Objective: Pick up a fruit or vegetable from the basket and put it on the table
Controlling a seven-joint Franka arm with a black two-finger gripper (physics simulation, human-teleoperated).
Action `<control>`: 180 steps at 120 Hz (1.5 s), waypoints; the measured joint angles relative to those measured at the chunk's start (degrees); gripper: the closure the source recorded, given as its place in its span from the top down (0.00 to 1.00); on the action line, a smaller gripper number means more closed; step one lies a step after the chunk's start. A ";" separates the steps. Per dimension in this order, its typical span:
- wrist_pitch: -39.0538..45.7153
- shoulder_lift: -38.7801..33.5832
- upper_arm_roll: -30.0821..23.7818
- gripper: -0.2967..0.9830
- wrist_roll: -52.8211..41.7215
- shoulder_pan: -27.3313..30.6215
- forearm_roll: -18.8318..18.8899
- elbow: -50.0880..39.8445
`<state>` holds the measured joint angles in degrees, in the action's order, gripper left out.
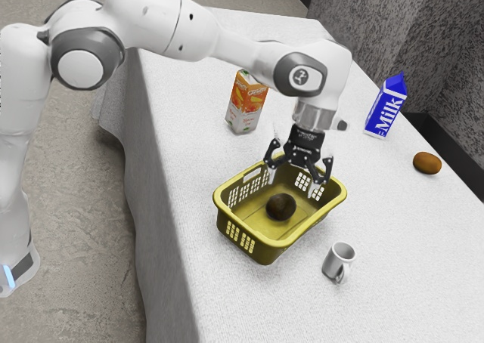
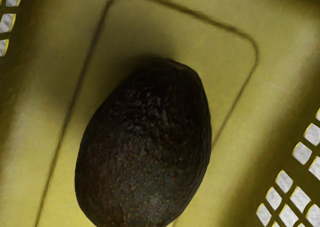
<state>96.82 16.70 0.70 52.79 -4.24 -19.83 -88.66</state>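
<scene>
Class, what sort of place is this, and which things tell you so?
Probably a robot practice area set up like a dining table: a robot arm reaches over a cloth-covered table holding a milk carton and a mug.

- Room type: we can't pin it down; we lean towards a home's dining area.
- We log a pale cloth draped over a table (image 1: 178, 109).
- On it: milk carton (image 1: 386, 109), orange-and-white carton (image 1: 247, 101), mug (image 1: 339, 260), yellow basket (image 1: 281, 251).
- We see mottled grey wall (image 1: 439, 41), dull beige floor (image 1: 83, 207).
</scene>
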 joint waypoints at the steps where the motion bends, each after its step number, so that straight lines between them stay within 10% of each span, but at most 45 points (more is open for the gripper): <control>1: 0.05 0.18 0.00 0.77 -0.20 0.01 -0.10 -0.02; 100: 4.82 3.28 0.02 0.75 -11.57 0.88 -3.53 -3.65; 155: 6.40 3.32 0.08 0.45 -13.24 0.89 -4.05 -3.99; 180: 6.67 -4.26 0.07 0.46 -11.74 -1.36 -2.57 0.02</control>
<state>103.49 12.44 0.77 41.06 -5.60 -22.41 -88.65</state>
